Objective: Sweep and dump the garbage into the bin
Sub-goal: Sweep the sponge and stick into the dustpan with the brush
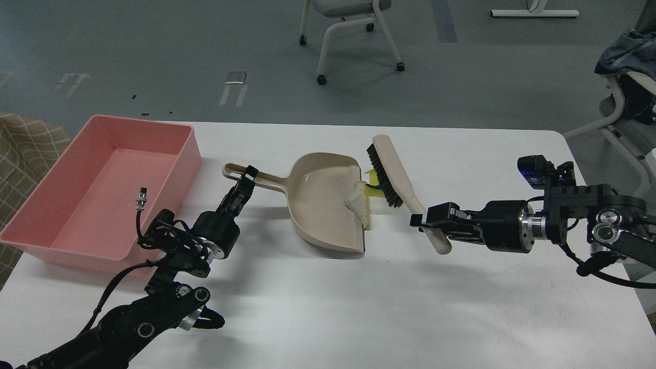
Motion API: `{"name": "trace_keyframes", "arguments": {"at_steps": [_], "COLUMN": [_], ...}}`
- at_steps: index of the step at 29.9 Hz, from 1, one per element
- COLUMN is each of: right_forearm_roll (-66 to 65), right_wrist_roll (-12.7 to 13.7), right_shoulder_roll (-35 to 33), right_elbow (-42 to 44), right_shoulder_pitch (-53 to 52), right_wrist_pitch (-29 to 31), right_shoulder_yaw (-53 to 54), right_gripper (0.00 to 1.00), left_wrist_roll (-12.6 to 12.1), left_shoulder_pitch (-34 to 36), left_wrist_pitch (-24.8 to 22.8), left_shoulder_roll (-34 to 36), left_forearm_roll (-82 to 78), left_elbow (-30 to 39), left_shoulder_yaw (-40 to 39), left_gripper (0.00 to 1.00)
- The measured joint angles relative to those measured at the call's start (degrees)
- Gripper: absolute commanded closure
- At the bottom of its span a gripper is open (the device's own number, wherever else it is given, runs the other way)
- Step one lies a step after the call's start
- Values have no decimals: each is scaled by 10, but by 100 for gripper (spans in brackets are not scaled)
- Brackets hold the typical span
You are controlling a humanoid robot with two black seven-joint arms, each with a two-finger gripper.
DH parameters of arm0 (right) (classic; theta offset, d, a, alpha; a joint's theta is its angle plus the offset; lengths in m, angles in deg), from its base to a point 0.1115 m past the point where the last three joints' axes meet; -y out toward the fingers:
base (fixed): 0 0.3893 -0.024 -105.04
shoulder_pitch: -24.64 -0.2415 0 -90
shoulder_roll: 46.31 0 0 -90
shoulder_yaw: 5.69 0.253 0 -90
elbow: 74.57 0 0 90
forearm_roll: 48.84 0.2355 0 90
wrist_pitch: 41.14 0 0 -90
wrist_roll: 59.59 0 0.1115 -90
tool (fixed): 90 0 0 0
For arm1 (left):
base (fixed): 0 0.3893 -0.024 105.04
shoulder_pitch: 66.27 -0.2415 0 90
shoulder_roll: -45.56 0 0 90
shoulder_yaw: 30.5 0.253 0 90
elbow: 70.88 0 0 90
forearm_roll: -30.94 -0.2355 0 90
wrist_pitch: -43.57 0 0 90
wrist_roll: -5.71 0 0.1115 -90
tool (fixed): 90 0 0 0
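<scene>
Soft, light scraps: the bread [356, 203] lies at the dustpan [323, 200] lip, the sponge [373, 183] just outside against the brush [392, 171]. Left gripper [246, 177] clamps the pan handle, right gripper [423, 220] the brush handle; bin [61, 241] far left. Push gently; they probably tumble easily

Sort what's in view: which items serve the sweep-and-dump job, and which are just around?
In the job: bread slice, sponge piece, brush, dustpan, pink bin, left gripper, right gripper.
Just around: rolling chair, checked cloth.
</scene>
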Motion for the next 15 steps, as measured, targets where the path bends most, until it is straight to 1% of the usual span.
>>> {"name": "trace_keyframes", "arguments": {"at_steps": [6,15], "right_forearm_roll": [-17,-31], "right_wrist_roll": [3,2], "right_shoulder_roll": [-12,13], "right_elbow": [1,8], "right_shoulder_pitch": [18,45], "right_wrist_pitch": [0,0], "right_shoulder_yaw": [-3,-4], "right_gripper": [94,92], "left_wrist_roll": [0,0], "left_shoulder_pitch": [0,0], "left_wrist_pitch": [0,0], "left_shoulder_roll": [-2,-1], "left_forearm_roll": [0,0], "left_elbow": [0,0], "left_shoulder_yaw": [0,0], "left_gripper": [100,100]}}
